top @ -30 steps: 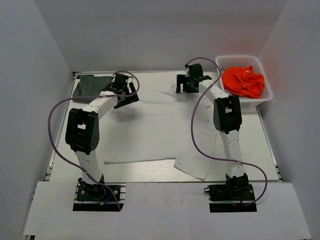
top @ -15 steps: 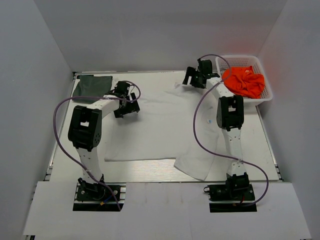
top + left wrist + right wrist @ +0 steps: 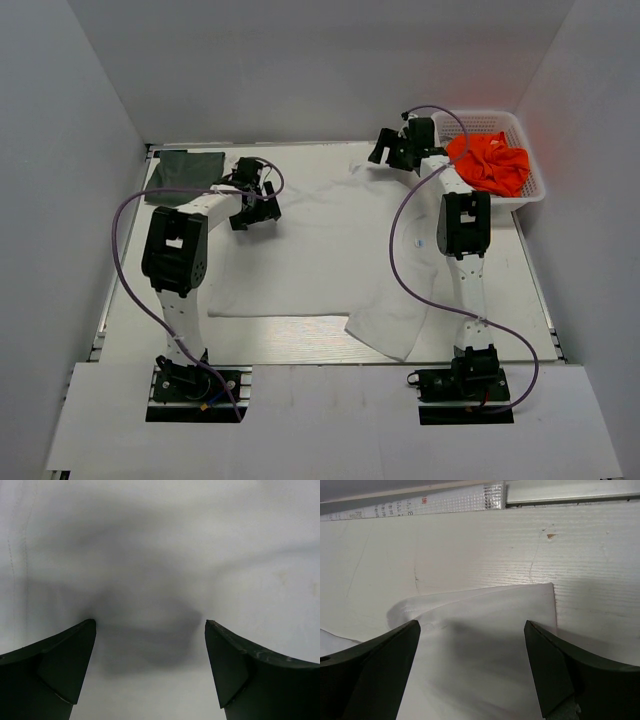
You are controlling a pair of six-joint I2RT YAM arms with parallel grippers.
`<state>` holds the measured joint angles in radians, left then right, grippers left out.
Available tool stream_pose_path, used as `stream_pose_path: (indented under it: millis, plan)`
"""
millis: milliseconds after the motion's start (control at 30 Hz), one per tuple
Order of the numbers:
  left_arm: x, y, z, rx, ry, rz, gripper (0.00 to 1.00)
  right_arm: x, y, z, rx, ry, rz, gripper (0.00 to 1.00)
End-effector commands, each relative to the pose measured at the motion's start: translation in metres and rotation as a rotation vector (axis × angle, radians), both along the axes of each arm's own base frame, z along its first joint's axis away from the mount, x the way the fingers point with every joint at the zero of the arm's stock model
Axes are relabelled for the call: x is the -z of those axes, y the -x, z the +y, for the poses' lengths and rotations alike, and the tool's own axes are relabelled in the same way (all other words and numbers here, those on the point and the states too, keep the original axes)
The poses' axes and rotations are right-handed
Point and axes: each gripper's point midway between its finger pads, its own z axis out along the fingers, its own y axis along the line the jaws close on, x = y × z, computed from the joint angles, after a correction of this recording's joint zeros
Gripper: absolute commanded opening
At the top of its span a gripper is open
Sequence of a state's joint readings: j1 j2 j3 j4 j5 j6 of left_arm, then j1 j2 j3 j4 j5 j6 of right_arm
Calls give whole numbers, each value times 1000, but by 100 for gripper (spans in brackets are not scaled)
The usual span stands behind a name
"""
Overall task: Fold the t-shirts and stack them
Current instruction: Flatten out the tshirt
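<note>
Across the middle of the frame the white shirt (image 3: 310, 250) lies spread flat on the surface (image 3: 300, 345), one sleeve trailing toward the lower right. At upper left the dark shirt (image 3: 185, 163) sits already folded. An orange cloth (image 3: 490, 163) fills the basket (image 3: 537, 192) at upper right.

The left gripper (image 3: 256, 212) hangs low over the white shirt's upper-left part, jaws wide, with only cloth between them and nothing held. The right gripper (image 3: 390, 153), also wide and empty, faces the shirt's upper-right corner, where its wrist view shows a cloth edge lying on bare surface.

This looks like the start of folding the white shirt. Next, each gripper likely needs to drop onto its corner, pinch one layer cleanly, and lift together.
</note>
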<state>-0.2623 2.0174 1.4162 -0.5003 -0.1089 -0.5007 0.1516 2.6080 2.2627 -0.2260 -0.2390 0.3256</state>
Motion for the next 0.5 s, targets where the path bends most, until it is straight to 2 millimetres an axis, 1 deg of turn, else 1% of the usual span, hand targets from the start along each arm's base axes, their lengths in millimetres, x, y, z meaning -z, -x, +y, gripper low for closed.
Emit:
stream_pose_path:
  millis: [0, 33, 100, 133, 167, 200, 233, 267, 300, 333, 367, 400, 433, 467]
  plan:
    - [3, -2, -3, 32, -4, 18, 100, -20, -18, 1, -34, 9, -122, 90]
    - [-7, -10, -5, 41, -2, -11, 100, -23, -19, 2, -40, 9, -137, 90]
    - [-14, -16, -8, 55, 7, -30, 100, -35, -28, 2, -74, 16, -214, 90]
    - [-18, -19, -11, 60, 19, -40, 100, -38, -29, 4, -93, 22, -242, 90]
    - [-27, -23, -13, 75, 27, -59, 100, -39, -31, 5, -109, 38, -267, 90]
    - [-41, -26, -14, 75, 32, -80, 100, -54, -35, 7, -121, 41, -293, 90]
    - [-58, -26, -12, 70, 30, -110, 100, -74, -31, 12, -143, 43, -300, 90]
    - [-71, -26, -12, 70, 36, -137, 100, -72, -24, 10, -150, 59, -272, 90]
    - [-79, -20, -9, 63, 27, -143, 100, -106, -15, 17, -167, 60, -310, 90]
    - [-89, -16, -7, 63, 31, -161, 100, -95, -4, 13, -157, 87, -271, 90]
    - [-98, -8, -2, 53, 20, -173, 100, -140, 19, 13, -149, 88, -304, 90]
    - [-113, 8, 8, -13, 18, -196, 100, -145, 31, 17, -152, 95, -298, 90]
    - [-117, 19, 15, -52, 17, -201, 100, -99, 59, 13, -141, 129, -172, 90]
    - [-103, 41, 22, -88, 7, -160, 100, -156, 78, 11, -111, 104, -236, 90]
